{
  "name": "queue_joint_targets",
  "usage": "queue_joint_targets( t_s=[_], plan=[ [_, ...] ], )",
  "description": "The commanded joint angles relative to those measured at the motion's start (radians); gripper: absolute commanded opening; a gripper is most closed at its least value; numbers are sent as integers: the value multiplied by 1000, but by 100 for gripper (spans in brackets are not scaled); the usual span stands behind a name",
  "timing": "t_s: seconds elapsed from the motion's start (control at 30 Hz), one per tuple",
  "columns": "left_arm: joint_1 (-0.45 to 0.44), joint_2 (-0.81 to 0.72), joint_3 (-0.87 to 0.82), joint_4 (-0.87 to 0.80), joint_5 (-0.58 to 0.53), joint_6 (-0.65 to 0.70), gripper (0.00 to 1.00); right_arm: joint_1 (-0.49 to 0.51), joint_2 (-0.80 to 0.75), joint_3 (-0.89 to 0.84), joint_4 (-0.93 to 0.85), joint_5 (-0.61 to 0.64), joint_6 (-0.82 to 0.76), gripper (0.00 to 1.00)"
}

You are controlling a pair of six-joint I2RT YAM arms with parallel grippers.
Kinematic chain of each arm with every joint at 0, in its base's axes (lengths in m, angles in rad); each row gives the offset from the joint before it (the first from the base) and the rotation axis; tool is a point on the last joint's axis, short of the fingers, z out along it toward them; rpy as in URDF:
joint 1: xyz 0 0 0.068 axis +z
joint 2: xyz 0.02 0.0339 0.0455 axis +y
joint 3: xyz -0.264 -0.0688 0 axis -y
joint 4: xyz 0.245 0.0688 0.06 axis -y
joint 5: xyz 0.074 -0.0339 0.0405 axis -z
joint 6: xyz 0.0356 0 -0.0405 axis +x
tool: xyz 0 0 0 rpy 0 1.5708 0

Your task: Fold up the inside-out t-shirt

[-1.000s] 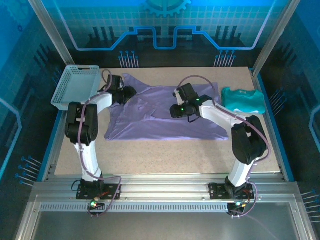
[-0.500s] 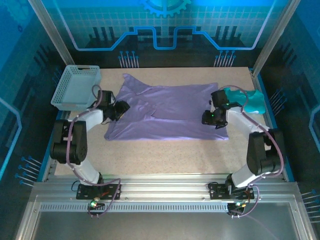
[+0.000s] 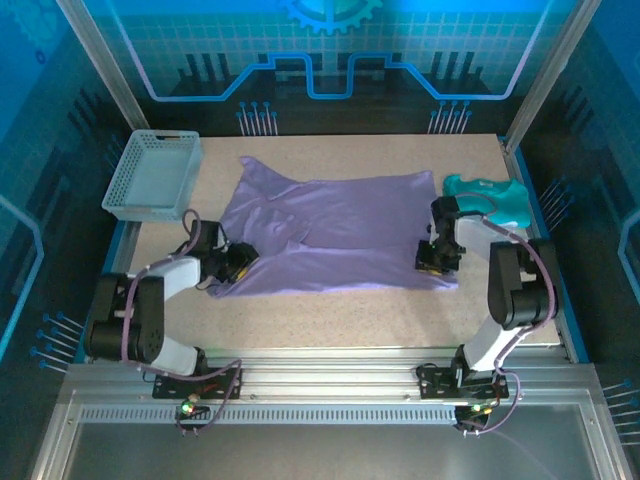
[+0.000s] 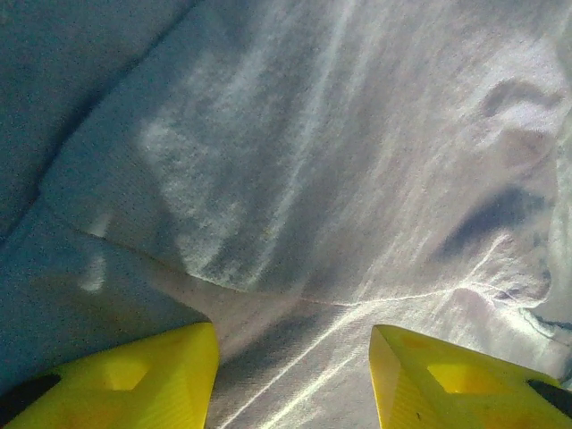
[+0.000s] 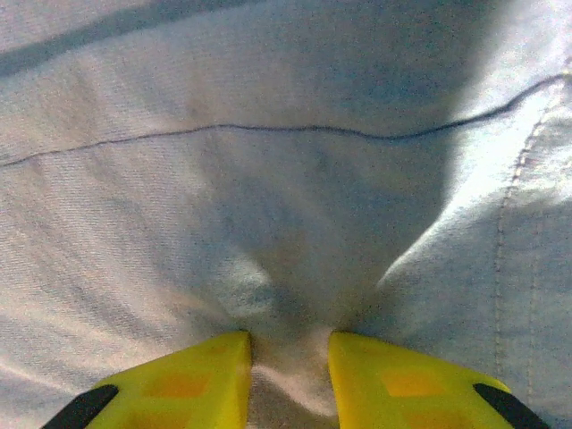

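The inside-out t-shirt (image 3: pixel 340 230) lies spread out, lavender and wrinkled, across the middle of the table. My left gripper (image 3: pixel 238 265) is low over its near left corner. In the left wrist view that gripper (image 4: pixel 295 357) is open, its yellow fingers (image 4: pixel 143 375) wide apart above flat cloth (image 4: pixel 313 179). My right gripper (image 3: pixel 430 262) is at the shirt's near right edge. In the right wrist view it (image 5: pixel 289 357) is part open over a bunched fold of the shirt's cloth (image 5: pixel 286 223), which puckers up between the yellow fingers (image 5: pixel 188 375).
A grey mesh basket (image 3: pixel 150 180) stands at the far left corner. A teal garment (image 3: pixel 495 200) lies bunched at the right edge, just beyond the right arm. Bare speckled tabletop (image 3: pixel 340 320) runs along the near side in front of the shirt.
Both grippers have come from the shirt's far and middle parts to its near corners. The right jaws are still part open over the cloth, and the shirt lies flatter and wider.
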Motion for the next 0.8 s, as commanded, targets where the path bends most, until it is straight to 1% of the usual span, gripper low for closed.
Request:
queue_joint_targets(
  t_s=[0.0,0.07,0.13,0.2,0.23,0.27,0.33,0.4,0.53,0.67,0.77],
  plan=[
    [0,-143,-114,-176,-9,-7,50,-3,-82,-134,-101,-25,68,30],
    [0,-266,-140,-214,-31,-26,51,13,-185,-157,-89,-44,99,31],
    [0,-344,-109,-230,-77,-26,52,36,-290,-135,-60,-24,103,37],
    [2,-352,-48,-218,-130,-18,53,39,-354,-99,6,-3,89,45],
    [5,-332,-9,-195,-143,-9,53,36,-367,-76,56,15,86,50],
    [7,-307,29,-179,-153,-2,54,32,-359,-53,100,35,86,53],
    [9,-226,125,-143,-166,8,54,10,-284,46,173,74,87,56],
    [9,-155,202,-119,-158,9,55,-20,-160,166,189,87,95,56],
    [9,-56,300,-95,-130,8,56,-51,121,445,127,115,91,52],
    [9,-19,328,-80,-133,16,56,-66,345,692,35,169,77,49],
    [9,0,337,-70,-122,16,56,-72,503,883,-69,200,73,47]
  ],
)
